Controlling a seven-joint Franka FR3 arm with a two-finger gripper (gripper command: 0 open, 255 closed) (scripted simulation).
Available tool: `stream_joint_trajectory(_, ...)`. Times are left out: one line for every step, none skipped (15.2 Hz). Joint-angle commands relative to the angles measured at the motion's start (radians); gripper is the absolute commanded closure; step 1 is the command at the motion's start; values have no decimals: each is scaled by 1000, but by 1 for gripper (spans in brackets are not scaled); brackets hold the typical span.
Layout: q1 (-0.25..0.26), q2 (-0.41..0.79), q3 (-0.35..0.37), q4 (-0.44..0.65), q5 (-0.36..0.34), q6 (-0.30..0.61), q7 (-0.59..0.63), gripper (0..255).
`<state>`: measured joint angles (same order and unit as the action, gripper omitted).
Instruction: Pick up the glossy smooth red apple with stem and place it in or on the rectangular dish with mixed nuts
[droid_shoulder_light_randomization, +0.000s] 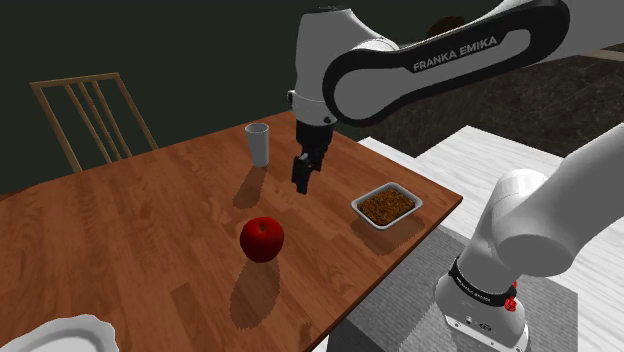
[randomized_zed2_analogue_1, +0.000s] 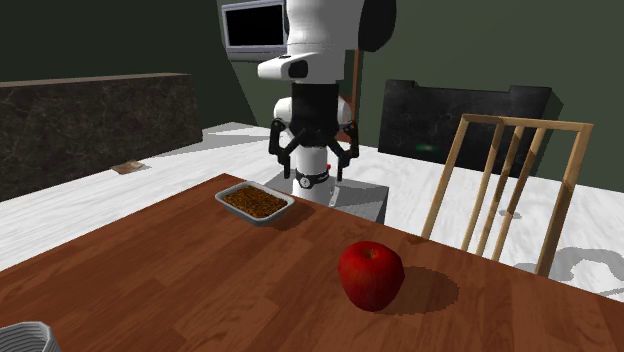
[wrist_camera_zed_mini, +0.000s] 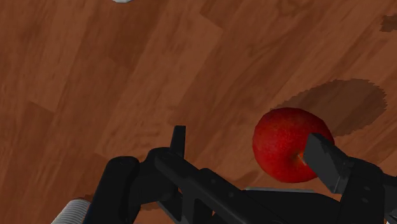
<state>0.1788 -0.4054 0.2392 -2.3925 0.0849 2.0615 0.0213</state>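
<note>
Just one apple (droid_shoulder_light_randomization: 262, 238), one dish (randomized_zed2_analogue_1: 240, 211), one cup (droid_shoulder_light_randomization: 259, 143)

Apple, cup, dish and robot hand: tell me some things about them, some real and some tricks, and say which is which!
1. The apple sits on the table. True.
2. The gripper is holding the apple. False: its fingers are open and it hangs above the table, apart from the apple.
3. The dish sits near the table's edge. True.
4. The cup lies on its side. False: it stands upright.
</note>
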Motion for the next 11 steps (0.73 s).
stream_joint_trajectory(16,49,21,23,7,41,2,0)
stream_joint_trajectory(23,75,33,35,9,62,5,0)
stream_joint_trajectory(31,101,44,47,10,83,7,0)
stream_joint_trajectory(38,127,56,60,10,102,11,0)
stream_joint_trajectory(45,153,67,74,9,122,14,0)
stream_joint_trajectory(52,180,79,88,7,140,18,0)
stream_joint_trajectory(59,207,90,103,4,158,22,0)
stream_joint_trajectory(65,234,102,119,0,176,26,0)
stream_joint_trajectory(71,254,110,131,-4,189,30,0)
stream_joint_trajectory(70,262,111,126,-7,202,32,0)
stream_joint_trajectory(70,270,113,120,-10,216,34,0)
